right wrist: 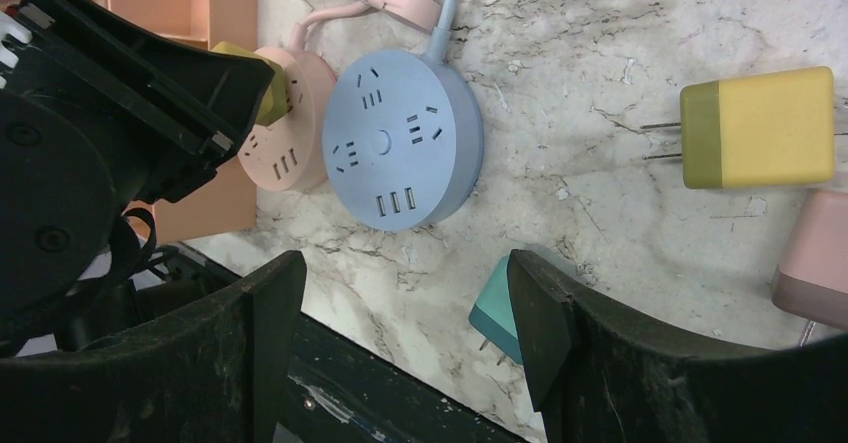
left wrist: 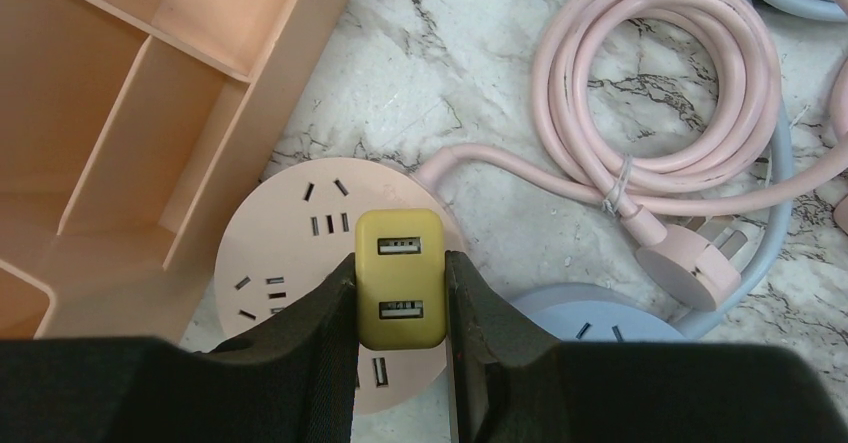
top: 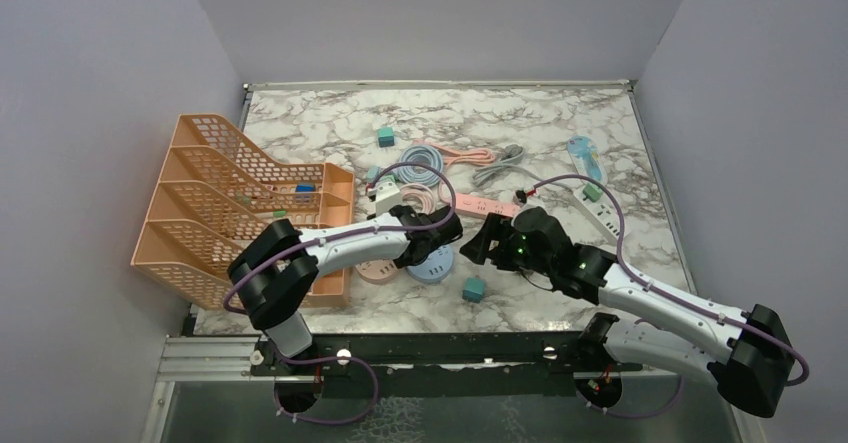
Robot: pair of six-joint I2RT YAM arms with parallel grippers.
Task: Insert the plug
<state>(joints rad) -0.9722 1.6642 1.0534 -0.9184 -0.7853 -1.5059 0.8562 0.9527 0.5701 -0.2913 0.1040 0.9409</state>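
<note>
Left wrist: yellow plug [left wrist: 400, 281] between left claw [left wrist: 400, 261] fingers

walls [top: 440, 13]: plain pale lilac-grey panels on left, back and right | worktop [top: 320, 123]: white marble pattern, grey veining, thin metal edging | rail [top: 210, 358]: black bar along near edge | light: soft, even

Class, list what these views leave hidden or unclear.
Left wrist view: the yellow charger's prongs, hidden under its own body; whether they sit in the pink socket hub is unclear.
Top view: the charger, covered by the left gripper.
Right wrist view: teal adapter partly behind a finger of the right gripper; pink adapter cut by the right edge.
</note>
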